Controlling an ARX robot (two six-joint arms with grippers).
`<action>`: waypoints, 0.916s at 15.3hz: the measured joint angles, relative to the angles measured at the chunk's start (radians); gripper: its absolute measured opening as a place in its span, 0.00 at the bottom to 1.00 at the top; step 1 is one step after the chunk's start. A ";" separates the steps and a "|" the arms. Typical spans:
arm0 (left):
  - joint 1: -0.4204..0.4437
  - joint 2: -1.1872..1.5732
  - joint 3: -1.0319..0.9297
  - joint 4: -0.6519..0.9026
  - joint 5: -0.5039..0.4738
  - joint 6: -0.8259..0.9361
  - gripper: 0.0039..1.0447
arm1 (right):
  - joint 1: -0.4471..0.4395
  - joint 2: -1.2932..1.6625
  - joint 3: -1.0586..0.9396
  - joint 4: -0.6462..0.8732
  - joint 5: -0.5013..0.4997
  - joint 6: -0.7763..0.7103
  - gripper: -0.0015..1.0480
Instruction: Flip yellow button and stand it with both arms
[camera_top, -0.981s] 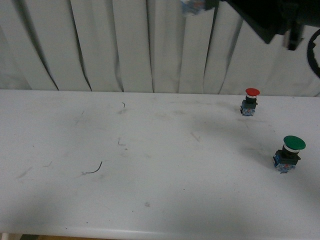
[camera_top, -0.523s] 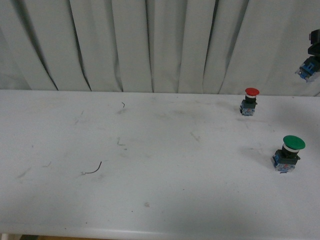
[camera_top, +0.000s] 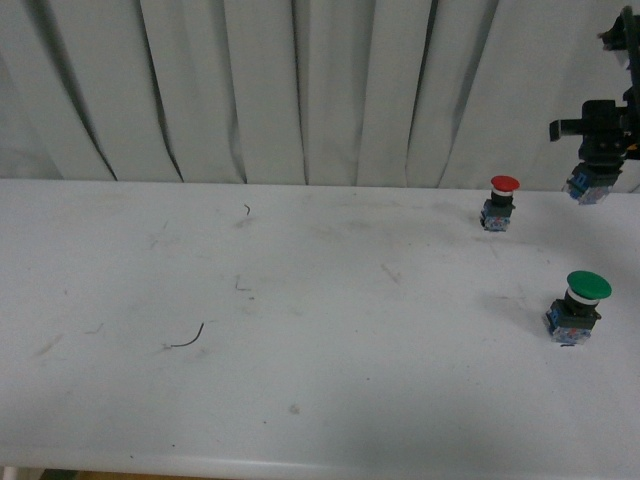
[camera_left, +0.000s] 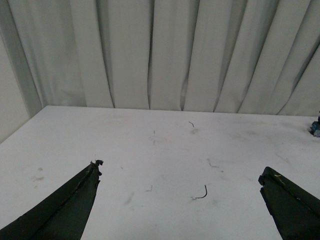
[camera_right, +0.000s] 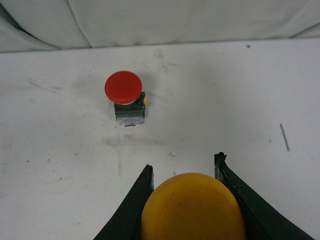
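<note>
Left gripper (camera_left: 180, 170): jaws spread wide, nothing between them. Only bare table (camera_left: 150, 135) lies below and ahead of it. It takes no part in the hold at this moment.

Right gripper (camera_right: 184, 162): closed on the yellow button (camera_right: 192, 207). In its wrist view the round yellow-orange cap fills the gap between the two fingers (camera_right: 135, 200) and touches both. In the front view the gripper hangs raised at the far right with the button's (camera_top: 590, 185) blue-grey block poking out below the fingertips, clear of the table as far as I can tell.

Red-capped switch (camera_right: 125, 97) stands upright on the table, ahead of and below the right gripper, well apart from it. Green-capped switch (camera_top: 578, 305) also stands upright, below that gripper and nearer the robot.

Progress, my reading: pick-up is done and the button is held aloft. The flip looks under way or complete, with the cap toward the wrist and the block outward. Not yet done: setting it down on its block and releasing, possibly with the left gripper steadying.

Button: smooth domed cap, no damage seen. The collar is hidden by the fingers.
</note>
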 joint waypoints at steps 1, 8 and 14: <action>0.000 0.000 0.000 0.000 0.000 0.000 0.94 | 0.013 0.027 0.000 0.003 0.026 0.050 0.33; 0.000 0.000 0.000 0.000 0.000 0.000 0.94 | 0.038 0.151 0.109 -0.044 0.119 0.155 0.33; 0.000 0.000 0.000 0.000 0.000 0.000 0.94 | 0.072 0.247 0.162 -0.085 0.191 0.191 0.33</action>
